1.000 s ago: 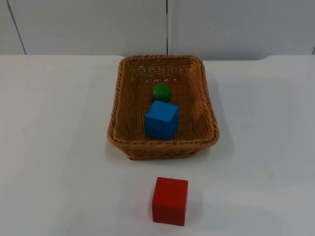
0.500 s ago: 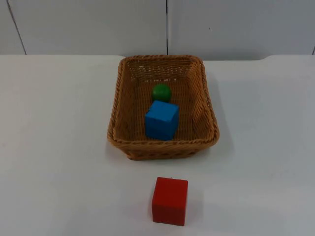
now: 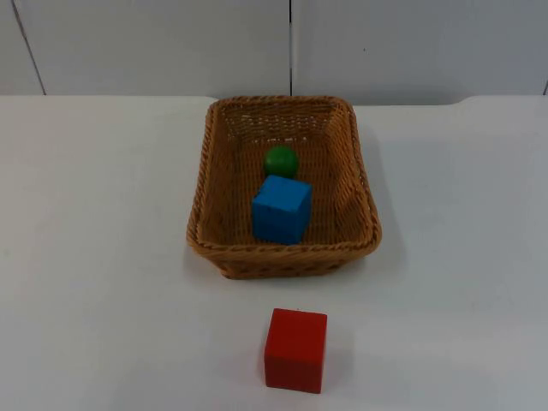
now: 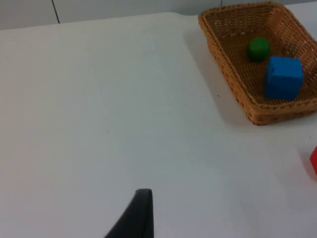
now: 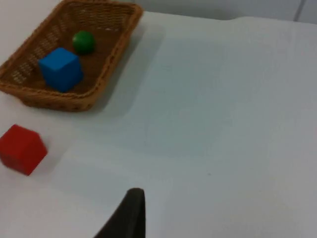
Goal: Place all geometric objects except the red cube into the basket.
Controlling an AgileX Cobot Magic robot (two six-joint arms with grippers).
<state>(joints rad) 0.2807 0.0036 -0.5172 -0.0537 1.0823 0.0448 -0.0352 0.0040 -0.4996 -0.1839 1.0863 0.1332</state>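
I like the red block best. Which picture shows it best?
The top view: the red cube sits whole on the white table, in front of the basket. The right wrist view also shows it whole, but off to the side. The left wrist view catches just a red sliver at the picture's edge.

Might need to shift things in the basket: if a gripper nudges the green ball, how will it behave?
The green ball is round and smooth, so it would probably roll. The basket walls and the blue cube close to it should stop it soon. It looks rigid.
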